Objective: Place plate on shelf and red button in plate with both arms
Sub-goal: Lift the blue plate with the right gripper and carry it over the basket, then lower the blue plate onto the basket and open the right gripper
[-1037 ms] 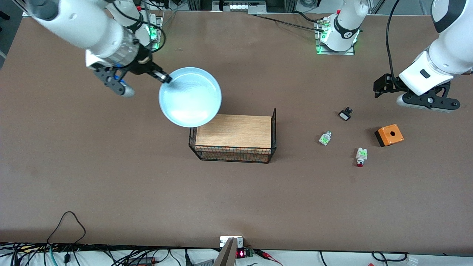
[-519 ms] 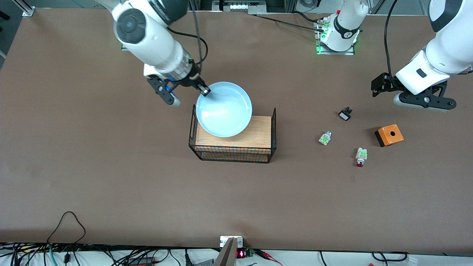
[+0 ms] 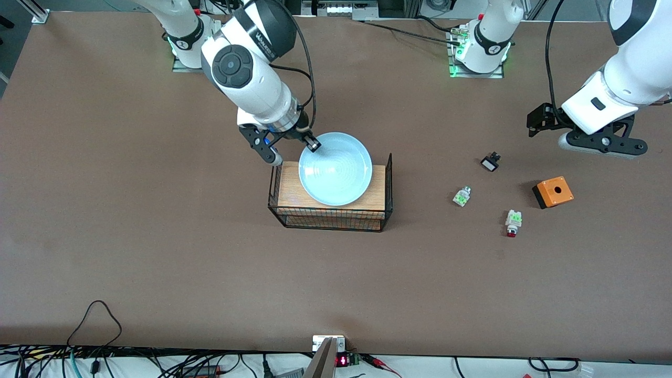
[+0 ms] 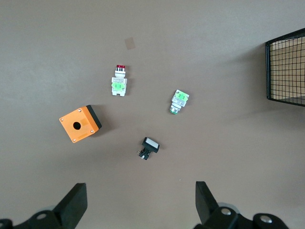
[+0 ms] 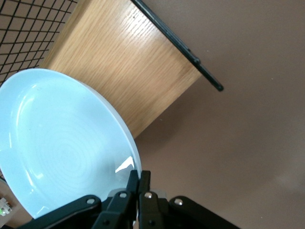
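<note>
The plate (image 3: 336, 169), one pale-blue round dish, is held by its rim in the right gripper (image 3: 312, 144), whose fingers are pinched onto the edge, over the wooden shelf (image 3: 294, 190) of the single black wire rack (image 3: 389, 178). In the right wrist view the plate (image 5: 62, 143) hangs above the wood board, clamped at the rim between the closed fingertips; whether it touches the board cannot be told.

The left gripper (image 3: 601, 147) hovers over the table (image 3: 157, 236) toward the left arm's end, its two fingers (image 4: 74, 205) spread wide with nothing between them; that arm waits.

Four small parts lie on the table near it, all apart from one another. One red button (image 3: 513, 223), white body with a green block and a red cap, lies nearest the front camera. One green-and-white part (image 3: 462, 196) without red lies between the rack and the button. One orange box (image 3: 552, 192) with a round hole in its top sits beside the button, toward the left arm's end. One black switch (image 3: 490, 162) with a white face lies farthest from the front camera of the four.
</note>
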Controlling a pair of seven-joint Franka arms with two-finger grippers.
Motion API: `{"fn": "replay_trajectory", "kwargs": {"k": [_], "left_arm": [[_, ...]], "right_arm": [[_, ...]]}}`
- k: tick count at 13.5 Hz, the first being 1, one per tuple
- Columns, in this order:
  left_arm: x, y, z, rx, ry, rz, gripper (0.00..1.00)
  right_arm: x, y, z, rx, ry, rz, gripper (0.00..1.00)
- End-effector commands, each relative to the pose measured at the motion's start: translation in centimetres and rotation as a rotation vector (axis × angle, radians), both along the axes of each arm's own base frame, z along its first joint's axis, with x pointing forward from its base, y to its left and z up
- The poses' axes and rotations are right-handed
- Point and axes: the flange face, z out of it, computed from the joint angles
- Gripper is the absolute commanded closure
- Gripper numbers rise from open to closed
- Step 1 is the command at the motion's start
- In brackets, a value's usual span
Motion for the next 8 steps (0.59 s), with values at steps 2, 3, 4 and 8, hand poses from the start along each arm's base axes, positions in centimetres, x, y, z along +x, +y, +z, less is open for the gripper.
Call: {"fn": "replay_trajectory", "kwargs": {"k": [2,3,4,8], "left_arm": [[-0.2,-0.1,1.0,0.024,-0.001,0.006,0.00],[-0.2,-0.1,0.9,0.024,0.000,0.006,0.00],[-0.1,0.0,0.9,0.024,0.000,0.009,0.00],[-0.1,0.0,1.0,0.022,-0.003,0.009,0.00]], "right_arm": [[0.4,0.2,-1.2,-0.011,-0.053,-0.011,1.00],[1.0,-0.3,-1.3,-0.009,-0.062,-0.016,1.00],[1.0,-0.4,-1.7,-0.012,-0.061,-0.010,1.00],[1.4,-0.9,-3.3,-0.025,-0.051,0.007,1.00]]}}
